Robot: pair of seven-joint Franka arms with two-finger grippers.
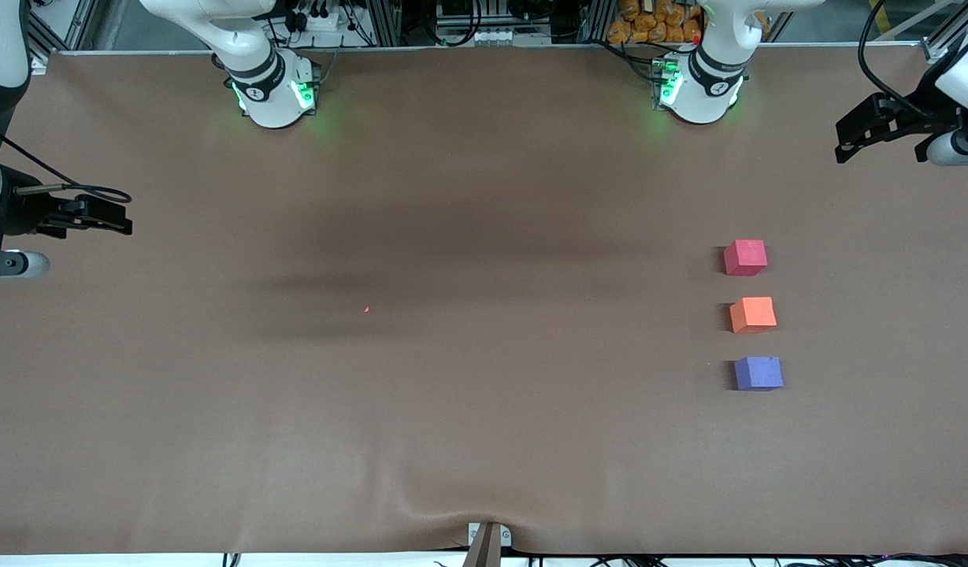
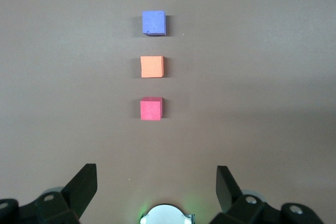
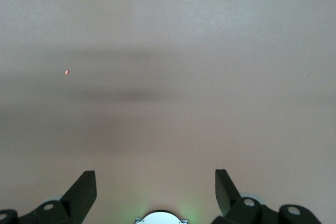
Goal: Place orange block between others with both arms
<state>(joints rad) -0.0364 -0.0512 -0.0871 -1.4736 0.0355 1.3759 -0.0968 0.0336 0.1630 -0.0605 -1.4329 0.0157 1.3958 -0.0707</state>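
Lying in one line toward the left arm's end of the surface (image 1: 484, 433), three cubes sit apart from each other with bare brown cover on every side. The orange block (image 1: 752, 315) is the middle one, between the red cube (image 1: 745, 257), which is farthest from the front camera, and the purple cube (image 1: 758, 373), which is nearest to it. Small gaps separate the three; none touch.

The left tool (image 1: 854, 142) hangs over the surface's edge at the left arm's end, well apart from the cubes, its fingers (image 2: 84, 184) spread wide and holding nothing. The right tool (image 1: 117, 220) hangs over the edge at the right arm's end, also spread wide and empty, its fingers (image 3: 84, 187) framing only bare cover. Both arms wait out at the sides.

Wide open room runs through the middle of the surface, marked only by soft shadows and a tiny orange speck (image 1: 366, 309). A crease in the cover rises at the edge nearest the front camera, by a small metal bracket (image 1: 487, 539). No containers show.
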